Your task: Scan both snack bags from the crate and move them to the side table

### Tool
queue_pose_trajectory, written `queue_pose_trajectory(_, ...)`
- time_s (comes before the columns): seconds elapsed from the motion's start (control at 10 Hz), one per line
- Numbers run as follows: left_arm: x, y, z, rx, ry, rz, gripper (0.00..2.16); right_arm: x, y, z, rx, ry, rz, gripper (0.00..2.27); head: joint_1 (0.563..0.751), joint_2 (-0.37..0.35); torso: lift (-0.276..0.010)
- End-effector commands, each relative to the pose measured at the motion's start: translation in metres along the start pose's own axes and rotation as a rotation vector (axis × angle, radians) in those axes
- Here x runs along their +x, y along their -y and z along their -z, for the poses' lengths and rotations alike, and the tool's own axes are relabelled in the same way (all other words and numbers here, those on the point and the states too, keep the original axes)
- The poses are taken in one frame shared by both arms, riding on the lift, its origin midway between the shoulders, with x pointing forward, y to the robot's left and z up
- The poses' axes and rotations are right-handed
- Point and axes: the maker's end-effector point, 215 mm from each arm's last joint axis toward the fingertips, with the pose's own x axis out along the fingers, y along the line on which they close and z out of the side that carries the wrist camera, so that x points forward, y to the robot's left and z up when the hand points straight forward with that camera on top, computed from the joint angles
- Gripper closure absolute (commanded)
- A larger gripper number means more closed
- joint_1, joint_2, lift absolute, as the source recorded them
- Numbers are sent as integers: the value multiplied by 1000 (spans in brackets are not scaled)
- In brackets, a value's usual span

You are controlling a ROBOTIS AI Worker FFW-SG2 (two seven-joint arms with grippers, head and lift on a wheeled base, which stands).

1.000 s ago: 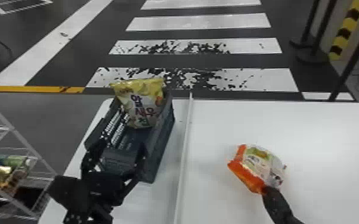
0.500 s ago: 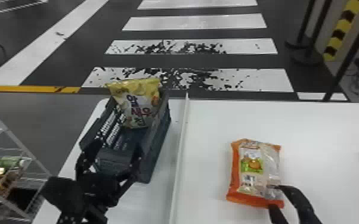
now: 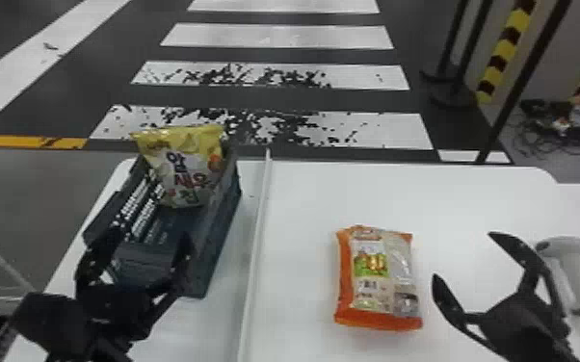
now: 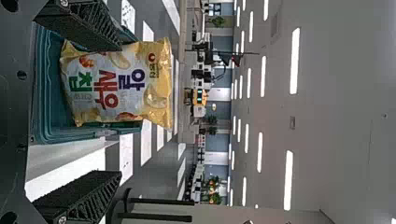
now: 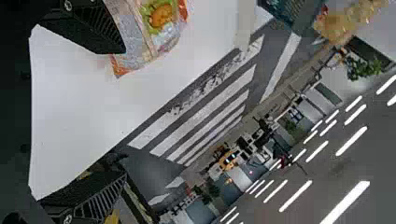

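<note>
"What room do I have around the crate (image 3: pixel 217 236)?"

"I see it near the left edge of the white table (image 3: pixel 303 197), with the raised white strip (image 3: pixel 255 231) along its right side. The yellow snack bag (image 3: pixel 183 168) stands in its far end, top above the rim."

"And the orange-edged snack bag (image 3: pixel 375 279)?"

"It lies flat, right of the strip. I have open tabletop between it and the strip, and a wider stretch from it to the far edge."

"How is my left gripper (image 3: pixel 145 236) posed?"

"It's at the crate's near end, pointing forward toward the yellow bag. Its fingers are spread and released."

"My right one?"

"My right gripper (image 3: pixel 464 255) is near the orange-edged bag, between it and the handheld scanner (image 3: pixel 575 274), angled forward and left. Its fingers are wide apart and grasp nothing. How high it sits over the table, I can't tell."
</note>
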Motion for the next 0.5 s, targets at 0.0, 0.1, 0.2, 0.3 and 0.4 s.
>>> queue_pose_trajectory(0.0, -1, -1, 0, -3, 3, -3, 49, 6, 33, -11, 190, 32, 46, 66, 695, 7, -99)
queue_pose_trajectory(0.1, -1, 0, 0, -5, 4, -1, 49, 11, 43, -16, 292, 52, 64, 66, 695, -8, -99)
queue_pose_trajectory(0.2, -1, 0, 1, -9, 2, -2, 49, 16, 48, -19, 403, 57, 71, 66, 695, -16, -99)
queue_pose_trajectory(0.3, -1, 2, 1, -12, 4, 1, 49, 24, 47, -21, 517, 52, 73, 66, 695, -18, -99)
queue_pose_trajectory(0.4, -1, 2, 1, -12, 4, 1, 49, 30, 42, -21, 604, 41, 67, 66, 695, -21, -99)
